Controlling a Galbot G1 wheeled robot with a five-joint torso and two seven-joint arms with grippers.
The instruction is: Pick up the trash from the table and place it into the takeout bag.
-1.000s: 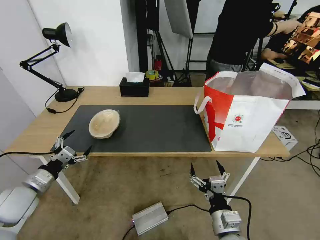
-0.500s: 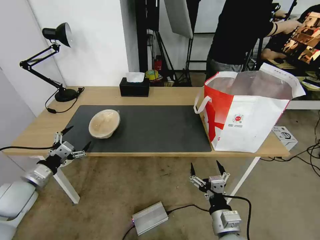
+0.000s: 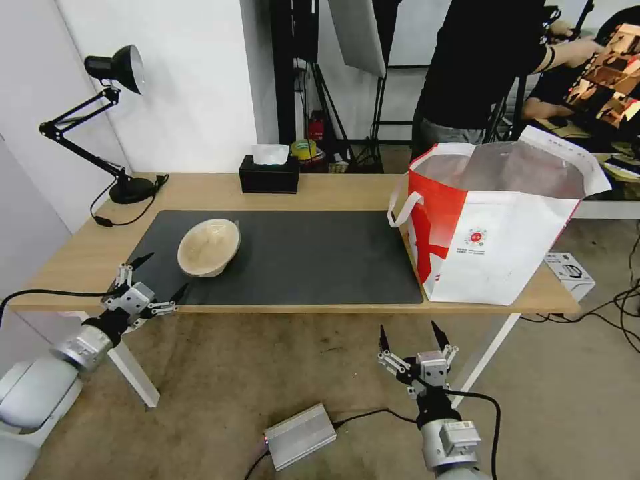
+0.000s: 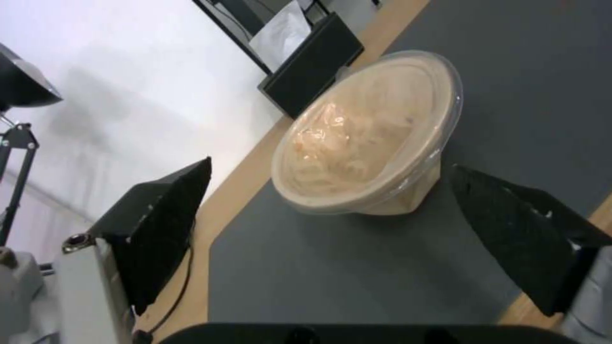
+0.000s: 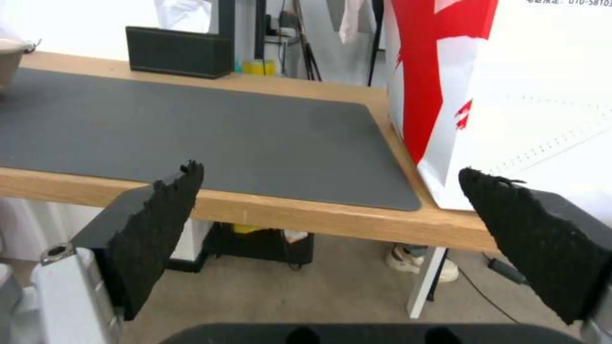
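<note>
Left gripper, at the head view's lower left, stood wide open and empty, aimed at the tan shallow pulp bowl centre-left on the dark grey mat, apparently to straddle it. Right gripper, lower centre, hung open and empty in front of the table edge.

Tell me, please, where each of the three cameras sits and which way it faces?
Head view: high on the robot, looking down at the table, both arms below.
Left wrist view: behind the open left end effector, facing the tan pulp bowl on the grey mat.
Right wrist view: behind the open right end effector, in front of the table's edge, facing the takeout bag.
Shared: the tissue box appears in all three.
</note>
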